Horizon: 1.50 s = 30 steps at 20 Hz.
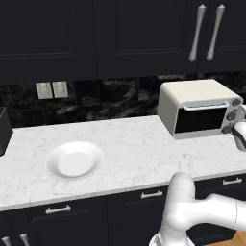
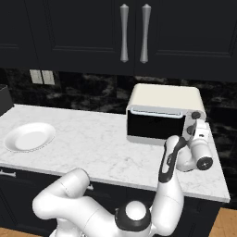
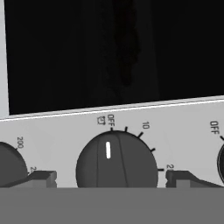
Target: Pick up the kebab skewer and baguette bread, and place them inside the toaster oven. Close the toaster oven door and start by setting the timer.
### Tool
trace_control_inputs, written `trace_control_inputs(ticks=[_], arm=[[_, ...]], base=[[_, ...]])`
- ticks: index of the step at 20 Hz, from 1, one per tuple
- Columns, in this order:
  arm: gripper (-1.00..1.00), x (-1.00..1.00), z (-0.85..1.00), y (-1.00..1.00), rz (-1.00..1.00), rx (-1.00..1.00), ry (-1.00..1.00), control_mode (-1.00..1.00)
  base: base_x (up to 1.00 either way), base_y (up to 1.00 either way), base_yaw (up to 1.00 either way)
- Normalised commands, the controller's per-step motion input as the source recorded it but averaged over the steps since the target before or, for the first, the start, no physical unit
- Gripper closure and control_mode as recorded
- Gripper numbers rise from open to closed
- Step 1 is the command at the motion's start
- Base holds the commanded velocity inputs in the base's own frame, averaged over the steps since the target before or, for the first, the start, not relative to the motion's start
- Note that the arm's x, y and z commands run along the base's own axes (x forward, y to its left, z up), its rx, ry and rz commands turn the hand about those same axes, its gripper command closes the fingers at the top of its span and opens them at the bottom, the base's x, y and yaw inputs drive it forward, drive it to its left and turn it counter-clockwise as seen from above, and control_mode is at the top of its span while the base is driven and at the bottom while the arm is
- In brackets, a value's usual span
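With the fingers [image 3: 43, 177] spread wide on either side of the timer knob [image 3: 116, 159], still marked at OFF, the knob could be missed or slipped off if they are closed off-centre.

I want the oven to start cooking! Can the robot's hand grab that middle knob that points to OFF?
Probably yes. The open gripper faces the timer knob on the toaster oven, one fingertip on each side, with nothing between them.
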Motion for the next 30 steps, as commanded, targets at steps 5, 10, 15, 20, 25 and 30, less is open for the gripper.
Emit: trace_control_inputs(ticks=[5,10,15,20,25,30], arm=[[-1.0,0.0,0.0,0.0,0.0,-0.01,-0.04,-1.0],[-1.0,0.0,0.0,0.0,0.0,-0.01,-0.08,-1.0],[-1.0,0.0,0.0,0.01,0.0,-0.01,-0.04,-1.0],[-1.0,0.0,0.0,0.02,0.0,0.0,-0.02,-1.0],[-1.0,0.0,0.0,0.04,0.0,-0.02,-0.02,-1.0],[1.0,0.0,0.0,0.07,0.0,-0.04,-0.01,-1.0]], base=[[0.0,0.0,0.0],[0.0,0.0,0.0],[0.0,0.0,0.0],[0.0,0.0,0.0],[0.0,0.0,0.0],[0.0,0.0,0.0]])
